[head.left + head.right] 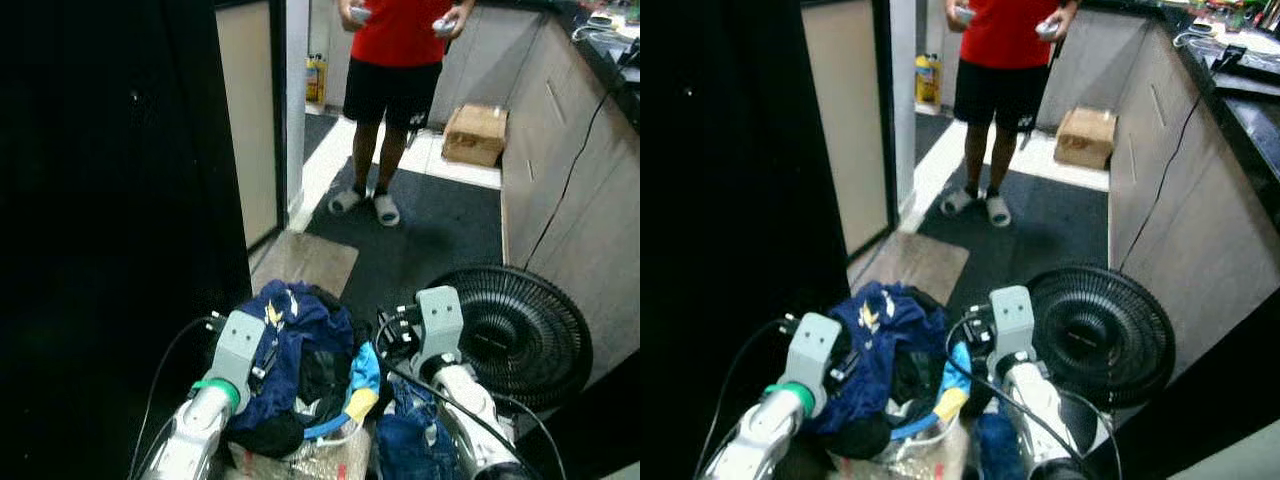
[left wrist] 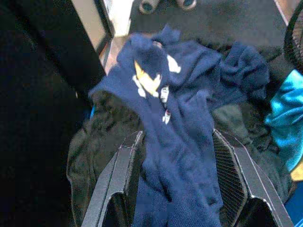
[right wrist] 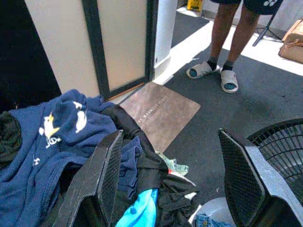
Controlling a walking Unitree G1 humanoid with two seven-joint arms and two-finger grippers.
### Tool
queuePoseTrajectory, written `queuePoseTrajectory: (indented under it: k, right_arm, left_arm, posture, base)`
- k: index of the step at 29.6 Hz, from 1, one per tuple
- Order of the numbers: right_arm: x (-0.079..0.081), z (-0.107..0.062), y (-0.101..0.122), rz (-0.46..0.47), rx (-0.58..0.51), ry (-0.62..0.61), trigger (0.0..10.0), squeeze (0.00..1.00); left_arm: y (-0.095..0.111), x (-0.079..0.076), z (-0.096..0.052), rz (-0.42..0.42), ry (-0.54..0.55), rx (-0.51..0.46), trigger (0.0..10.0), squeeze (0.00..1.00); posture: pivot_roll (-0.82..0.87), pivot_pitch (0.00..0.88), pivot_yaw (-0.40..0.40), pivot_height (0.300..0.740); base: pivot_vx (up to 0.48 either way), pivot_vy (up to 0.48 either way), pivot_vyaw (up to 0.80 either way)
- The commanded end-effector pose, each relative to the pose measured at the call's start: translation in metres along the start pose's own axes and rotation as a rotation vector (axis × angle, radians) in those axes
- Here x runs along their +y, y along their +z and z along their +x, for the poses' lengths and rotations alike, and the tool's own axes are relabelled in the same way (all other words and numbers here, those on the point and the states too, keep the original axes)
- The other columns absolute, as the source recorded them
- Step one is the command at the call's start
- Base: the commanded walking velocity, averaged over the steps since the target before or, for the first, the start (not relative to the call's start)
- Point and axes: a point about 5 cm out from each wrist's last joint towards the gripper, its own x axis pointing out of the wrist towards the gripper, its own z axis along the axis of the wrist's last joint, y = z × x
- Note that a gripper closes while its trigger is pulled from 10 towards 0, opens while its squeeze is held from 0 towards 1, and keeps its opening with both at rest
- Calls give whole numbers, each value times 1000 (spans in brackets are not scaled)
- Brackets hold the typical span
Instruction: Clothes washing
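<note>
Two grippers (image 2: 177, 189) (image 3: 175, 179), one clothes pile (image 1: 300, 370)

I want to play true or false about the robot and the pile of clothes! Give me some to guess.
1. The left gripper has its fingers open above a navy blue garment. True.
2. A person in a green shirt stands ahead. False: the shirt is red.
3. The right gripper is squeezing a sock. False: its fingers are open, holding nothing.
4. A black fan lies on the floor at the robot's right. True.
5. A cardboard box sits by the cabinets. True.
</note>
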Motion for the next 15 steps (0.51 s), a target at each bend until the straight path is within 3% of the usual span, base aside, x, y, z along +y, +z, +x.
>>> queuePoseTrajectory:
  k: [1, 5, 8, 11, 12, 15]
  right_arm:
    - [12, 5, 3, -21, -6, 48, 10000, 0]
    - [24, 10, 7, -33, -10, 117, 10000, 0]
    - [46, 18, 15, -49, -21, 255, 10000, 0]
    - [47, 18, 16, -51, -23, 263, 10000, 0]
    - [52, 21, 20, -51, -32, 281, 10000, 0]
    - [62, 28, 29, -50, -50, 309, 10000, 0]
  left_arm:
    - [-3, 10, 0, -32, 65, 24, 10000, 0]
    - [3, 20, 0, -49, 122, 2, 10000, 0]
    - [17, 33, 2, -73, 189, -46, 10000, 0]
    - [18, 34, 2, -76, 192, -50, 10000, 0]
    - [21, 34, 2, -68, 192, -56, 10000, 0]
    - [26, 31, 1, -52, 185, -70, 10000, 0]
  posture:
    - [77, 176, 0, 740]
    - [87, 200, -16, 740]
    - [108, 248, -50, 740]
    - [108, 248, -50, 740]
    - [128, 290, -70, 740]
    - [132, 304, -77, 740]
  base:
    - [0, 0, 0]
    - [0, 0, 0]
    - [0, 0, 0]
    - [0, 0, 0]
    - [0, 0, 0]
    - [0, 0, 0]
